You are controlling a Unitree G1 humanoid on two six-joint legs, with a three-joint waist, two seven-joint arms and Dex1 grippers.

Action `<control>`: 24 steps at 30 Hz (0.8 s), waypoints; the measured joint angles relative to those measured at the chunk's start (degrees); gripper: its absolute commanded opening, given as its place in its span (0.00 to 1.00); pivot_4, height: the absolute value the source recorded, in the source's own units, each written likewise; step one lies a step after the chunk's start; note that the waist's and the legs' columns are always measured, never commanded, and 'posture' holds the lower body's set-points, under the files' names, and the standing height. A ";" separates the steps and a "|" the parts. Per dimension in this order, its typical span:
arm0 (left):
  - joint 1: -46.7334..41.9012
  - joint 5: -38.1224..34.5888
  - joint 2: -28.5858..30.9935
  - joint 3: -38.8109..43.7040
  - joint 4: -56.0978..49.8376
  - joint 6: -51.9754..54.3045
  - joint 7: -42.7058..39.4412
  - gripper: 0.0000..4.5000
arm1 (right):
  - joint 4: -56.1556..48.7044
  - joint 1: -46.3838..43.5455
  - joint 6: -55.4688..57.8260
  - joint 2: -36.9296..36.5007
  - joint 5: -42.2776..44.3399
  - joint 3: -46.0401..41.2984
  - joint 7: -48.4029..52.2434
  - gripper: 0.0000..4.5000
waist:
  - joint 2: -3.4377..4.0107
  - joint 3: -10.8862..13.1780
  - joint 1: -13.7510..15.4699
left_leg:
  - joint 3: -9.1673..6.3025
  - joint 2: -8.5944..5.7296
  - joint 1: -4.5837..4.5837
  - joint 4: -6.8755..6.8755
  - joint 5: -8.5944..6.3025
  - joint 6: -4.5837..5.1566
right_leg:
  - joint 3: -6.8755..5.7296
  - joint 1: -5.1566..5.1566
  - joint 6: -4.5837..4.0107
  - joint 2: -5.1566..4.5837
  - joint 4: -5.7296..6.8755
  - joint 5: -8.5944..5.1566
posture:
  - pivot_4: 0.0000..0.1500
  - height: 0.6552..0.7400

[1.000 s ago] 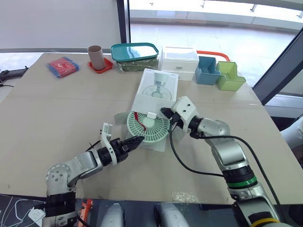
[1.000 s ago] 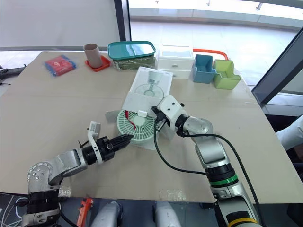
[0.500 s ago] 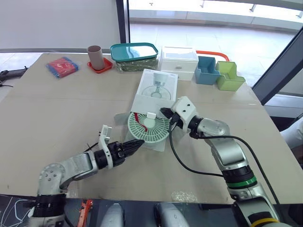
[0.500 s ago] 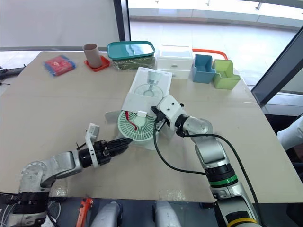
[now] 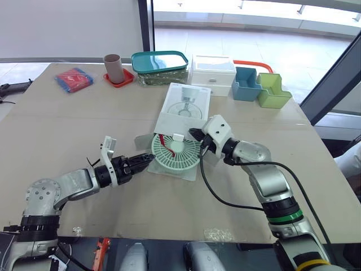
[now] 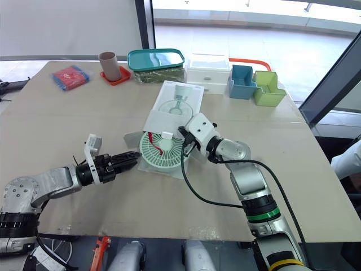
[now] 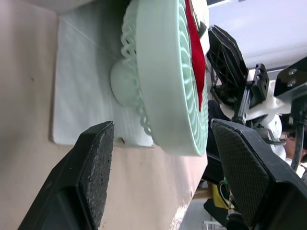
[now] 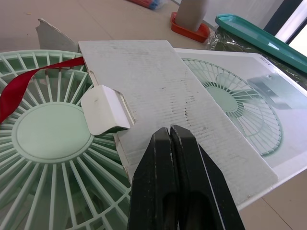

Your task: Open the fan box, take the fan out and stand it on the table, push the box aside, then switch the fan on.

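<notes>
The mint-green fan (image 5: 176,153), with a red ribbon across its grille, lies tilted on a white sheet in front of the white fan box (image 5: 186,107). The box's cardboard flap (image 8: 158,96) rests over the fan's far rim. My left gripper (image 5: 146,159) is open, low over the table just left of the fan. The fan's rim (image 7: 168,86) stands ahead of the gap between its fingers, untouched. My right gripper (image 5: 194,135) is shut at the fan's right side, fingertips (image 8: 170,139) against the flap with nothing held.
Along the far edge stand a brown cup on a red coaster (image 5: 113,66), a teal-lidded container (image 5: 160,62), a white drawer unit (image 5: 214,72), and blue (image 5: 246,84) and green (image 5: 273,91) bins. A red packet (image 5: 74,79) lies far left.
My left gripper has drawn back from the fan's front rim to its left side. The fan, the box and my right gripper have barely moved.
</notes>
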 measured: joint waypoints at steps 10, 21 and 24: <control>-3.66 2.11 -5.18 -1.08 3.67 -0.47 0.95 0.99 | 0.03 -0.06 0.07 0.10 -0.11 0.14 -0.12 0.00 | 0.00 0.00 -0.04 | -0.01 0.02 0.00 0.00 0.02 -0.03 | -0.01 0.00 -0.03 0.01 0.01 0.02 | 1.00 1.00; -6.88 3.47 -8.33 -0.93 6.96 -0.42 0.95 0.99 | -0.03 -0.04 0.18 0.04 -0.10 0.32 -0.54 0.00 | -0.01 0.00 0.02 | -0.07 0.03 -0.01 0.00 0.06 -0.08 | -0.07 0.00 -0.05 0.01 0.02 0.03 | 1.00 1.00; -6.87 3.60 -8.47 -0.90 7.45 -0.35 0.92 0.94 | -0.05 -0.04 0.18 0.01 -0.10 0.32 -0.54 0.00 | -0.01 0.00 0.02 | -0.07 0.03 -0.01 0.00 0.06 -0.08 | -0.08 0.00 -0.06 0.02 0.02 0.04 | 1.00 1.00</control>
